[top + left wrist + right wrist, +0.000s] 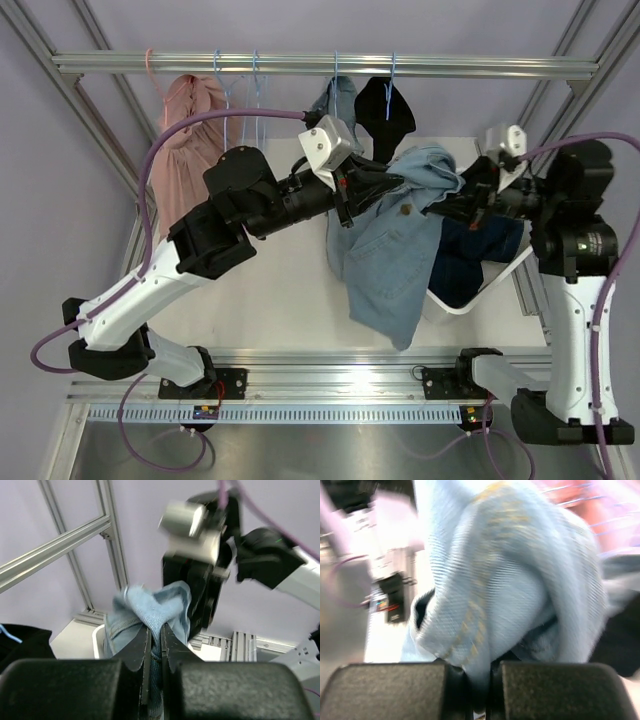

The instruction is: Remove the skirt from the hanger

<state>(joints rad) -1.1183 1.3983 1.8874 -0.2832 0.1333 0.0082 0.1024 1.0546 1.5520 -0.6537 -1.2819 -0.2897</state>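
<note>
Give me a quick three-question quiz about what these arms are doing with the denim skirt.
1. True or false: the left gripper is shut on the denim skirt.
2. Which colour is the garment hanging at the left end of the rail? A pink, B green, C yellow.
3. Fill in: the right gripper is clamped on the ____.
Key: 1 true; 2 A; 3 skirt.

arms (200,250): white lower links, black upper links and joints
cables (148,190): purple, one per arm
wrist cams (330,145): pale grey housings
fingers (137,650): black
</note>
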